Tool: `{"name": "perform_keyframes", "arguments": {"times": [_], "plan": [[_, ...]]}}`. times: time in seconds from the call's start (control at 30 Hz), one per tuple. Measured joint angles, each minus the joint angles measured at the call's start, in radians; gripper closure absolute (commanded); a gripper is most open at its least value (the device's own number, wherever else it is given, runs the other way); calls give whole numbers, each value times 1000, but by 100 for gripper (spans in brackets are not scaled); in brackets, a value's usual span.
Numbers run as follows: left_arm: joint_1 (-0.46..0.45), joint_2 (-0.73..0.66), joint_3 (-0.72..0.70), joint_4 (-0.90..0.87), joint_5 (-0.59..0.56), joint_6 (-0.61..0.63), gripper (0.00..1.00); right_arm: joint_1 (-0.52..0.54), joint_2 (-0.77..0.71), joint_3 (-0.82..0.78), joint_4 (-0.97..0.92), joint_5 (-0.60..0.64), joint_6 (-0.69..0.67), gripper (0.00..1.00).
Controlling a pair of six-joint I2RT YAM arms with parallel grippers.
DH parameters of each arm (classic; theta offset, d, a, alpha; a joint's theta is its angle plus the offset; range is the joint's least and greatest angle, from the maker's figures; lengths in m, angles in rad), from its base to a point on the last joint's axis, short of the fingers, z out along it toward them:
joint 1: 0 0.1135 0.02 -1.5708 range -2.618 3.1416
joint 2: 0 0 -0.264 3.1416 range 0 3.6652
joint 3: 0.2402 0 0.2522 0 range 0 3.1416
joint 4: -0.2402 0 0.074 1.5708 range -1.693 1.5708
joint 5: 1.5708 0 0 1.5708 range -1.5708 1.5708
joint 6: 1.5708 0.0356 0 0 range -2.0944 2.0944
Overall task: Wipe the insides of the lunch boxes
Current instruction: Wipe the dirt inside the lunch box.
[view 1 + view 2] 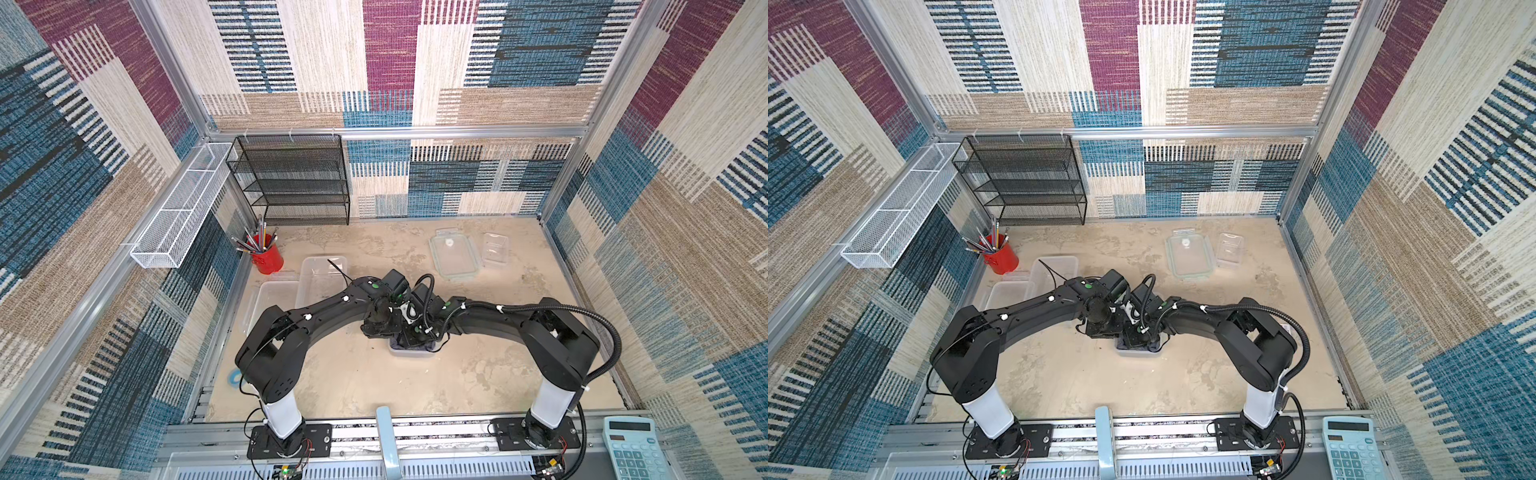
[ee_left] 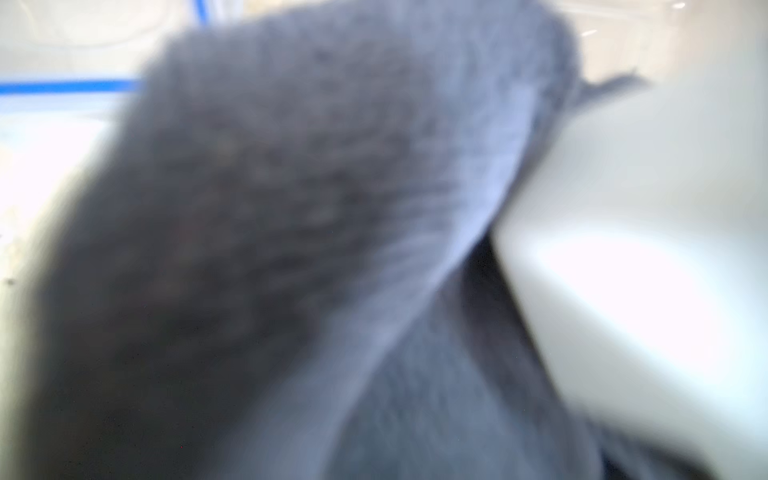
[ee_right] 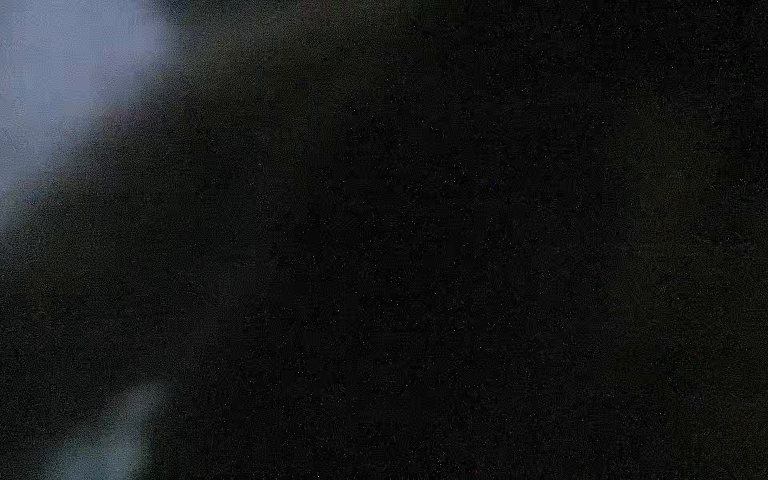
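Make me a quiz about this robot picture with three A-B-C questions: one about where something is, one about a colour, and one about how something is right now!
1. Where is the pencil cup?
A. front right corner
B. near the black mesh shelf
C. inside a tub

2. What colour is that cup?
A. red
B. green
C. yellow

3. The small tub in the middle is:
A. lidded
B. upside down
C. open, cloth inside

Answers: B, it stands just in front of the shelf; A, its wall is red; C, grey-blue cloth bunches inside its open rim.
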Motion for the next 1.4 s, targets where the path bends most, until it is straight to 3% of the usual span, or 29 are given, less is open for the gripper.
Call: {"name": "perform_keyframes", "arguments": {"times": [0.2, 0.47, 0.8, 1.0, 1.13, 1.4], "plan": [[2, 6, -1, 29, 32, 27, 100, -18, -18, 0, -76, 96, -60, 100], [4, -11, -42, 109, 55, 61, 100, -126, -31, 28, -182, 253, -89, 100], [3, -17, -50, 107, 58, 101, 100, -208, 25, 175, -233, 413, -121, 100], [-5, -29, -71, 147, 34, 96, 100, -229, 167, 372, -296, 401, -128, 100], [-8, -30, -78, 163, 13, 70, 100, -232, 211, 471, -312, 319, -103, 100], [-10, -11, -37, 92, 2, 43, 100, -203, 187, 373, -138, 112, 5, 100]]}}
